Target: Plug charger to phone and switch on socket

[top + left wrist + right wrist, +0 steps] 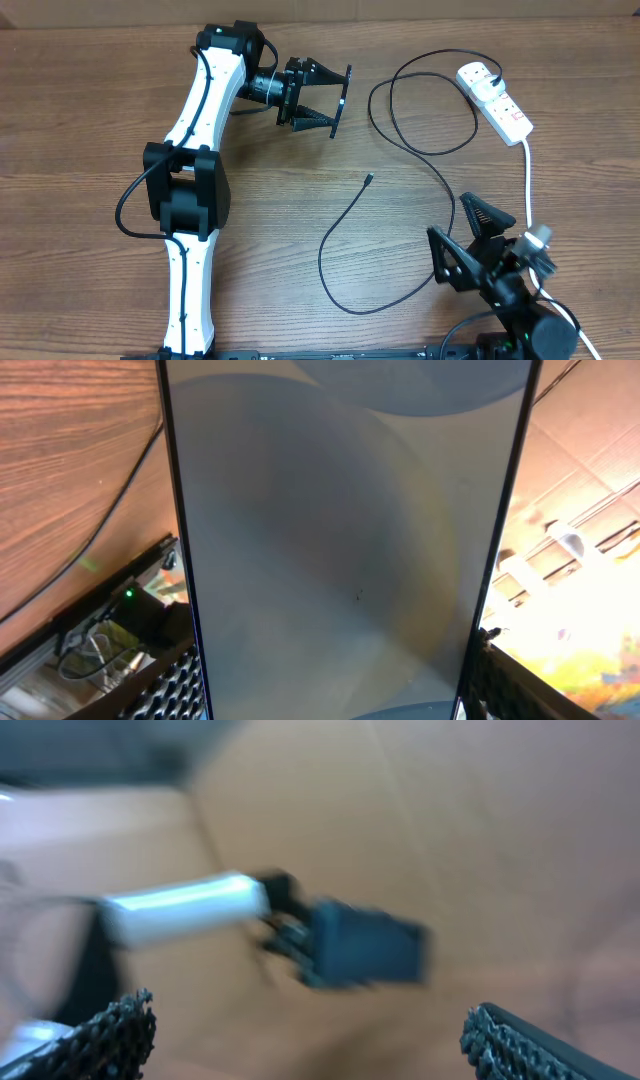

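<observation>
Progress: early; nothing is connected to the phone.
Phone (343, 100): held on edge above the surface, clamped across its width by the left gripper (330, 101).
Charger (405, 190): plug seated in the socket (495, 100); connector tip lies loose on the surface, well apart from the phone.
Socket switch: state unreadable.
Right gripper (470, 235): spread wide, empty, near the white cord (528, 180).
Remaining: mate tip to phone, press switch.
</observation>
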Robot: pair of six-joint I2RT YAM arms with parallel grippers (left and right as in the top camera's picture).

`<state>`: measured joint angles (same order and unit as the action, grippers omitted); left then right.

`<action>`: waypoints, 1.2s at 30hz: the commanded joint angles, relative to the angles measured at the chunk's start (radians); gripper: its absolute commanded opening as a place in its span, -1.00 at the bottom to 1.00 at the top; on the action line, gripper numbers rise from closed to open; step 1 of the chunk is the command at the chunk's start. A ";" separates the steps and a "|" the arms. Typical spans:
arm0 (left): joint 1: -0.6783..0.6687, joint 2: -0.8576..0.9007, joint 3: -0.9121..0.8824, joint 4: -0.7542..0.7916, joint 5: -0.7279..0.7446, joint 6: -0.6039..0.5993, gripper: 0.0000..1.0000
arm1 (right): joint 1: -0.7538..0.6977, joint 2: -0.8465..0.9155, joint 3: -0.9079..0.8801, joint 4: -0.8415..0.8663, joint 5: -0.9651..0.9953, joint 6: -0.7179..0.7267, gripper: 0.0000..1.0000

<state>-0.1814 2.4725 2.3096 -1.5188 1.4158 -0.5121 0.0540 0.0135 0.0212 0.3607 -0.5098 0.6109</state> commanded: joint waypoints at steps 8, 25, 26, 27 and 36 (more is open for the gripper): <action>0.005 0.001 0.033 0.054 0.050 -0.122 0.31 | 0.005 0.210 0.540 -0.573 0.089 -0.122 1.00; 0.002 0.001 0.033 0.080 -0.119 -0.210 0.30 | 0.185 0.993 1.184 -1.196 0.006 -0.198 0.98; 0.001 0.001 0.033 0.079 -0.126 -0.210 0.29 | 0.242 1.043 1.231 -1.262 0.121 -0.201 0.98; -0.001 0.001 0.033 0.080 -0.133 -0.211 0.29 | 0.305 1.097 1.284 -1.327 0.233 -0.201 0.98; -0.010 0.001 0.033 0.110 -0.221 -0.277 0.29 | 0.632 1.561 1.710 -1.665 0.792 -0.044 0.99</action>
<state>-0.1833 2.4729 2.3116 -1.4139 1.1988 -0.7525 0.6559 1.4857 1.6501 -1.2816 0.0296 0.4831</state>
